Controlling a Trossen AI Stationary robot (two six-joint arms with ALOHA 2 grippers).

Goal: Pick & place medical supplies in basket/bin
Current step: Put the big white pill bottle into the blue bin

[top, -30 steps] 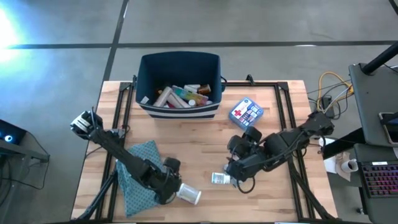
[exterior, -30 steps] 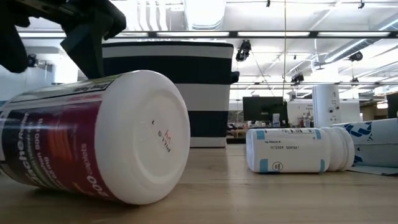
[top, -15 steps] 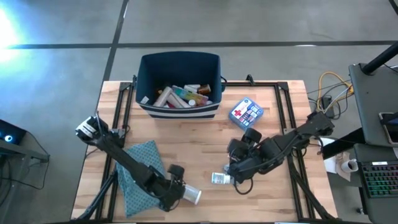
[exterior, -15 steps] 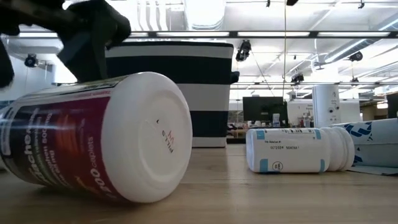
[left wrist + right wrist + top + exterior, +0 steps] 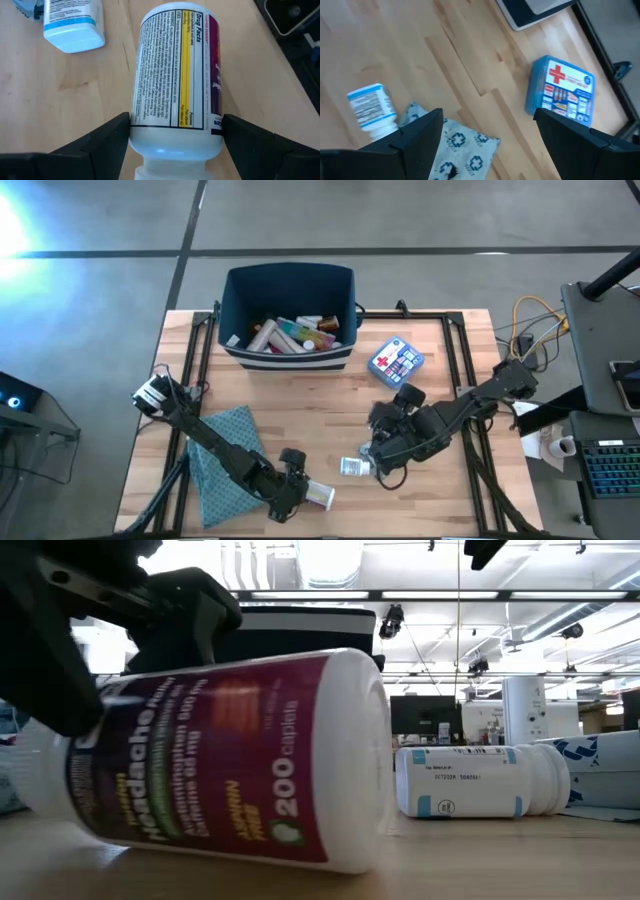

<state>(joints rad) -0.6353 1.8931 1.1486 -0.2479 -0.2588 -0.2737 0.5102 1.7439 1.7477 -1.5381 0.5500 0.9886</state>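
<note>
A white pill bottle with a purple and yellow label (image 5: 320, 496) lies on its side near the table's near edge; it fills the low view (image 5: 230, 760). My left gripper (image 5: 293, 485) is part open around it. My right gripper (image 5: 383, 442) is open and holds nothing, over a grey patterned pouch (image 5: 465, 145). A small white bottle with a blue label (image 5: 352, 467) lies on its side beside the pouch. A blue-white red-cross box (image 5: 396, 361) lies flat, farther back. The navy bin (image 5: 232, 310) at the far edge holds several supplies. My left gripper has the white pill bottle between its two fingers, one on each side of the body at the shoulder, close to the cap (image 5: 137, 131). The fingers (image 5: 107, 137) come low from the table's left, over the cap end, and lie along the bottle. The bottle lies on its side, its flat bottom toward the table's right.
A flat teal dotted cloth (image 5: 225, 450) lies under my left arm at the near left. Bare wood lies between the bin and both grippers. Cables and a desk with a keyboard stand off the table's right edge.
My left gripper has gone toward the table's right and near edges, up to the white pill bottle. The bottle has slid a little toward the right edge and turned about: in the low view its flat bottom faced the camera, and now its labelled side does.
</note>
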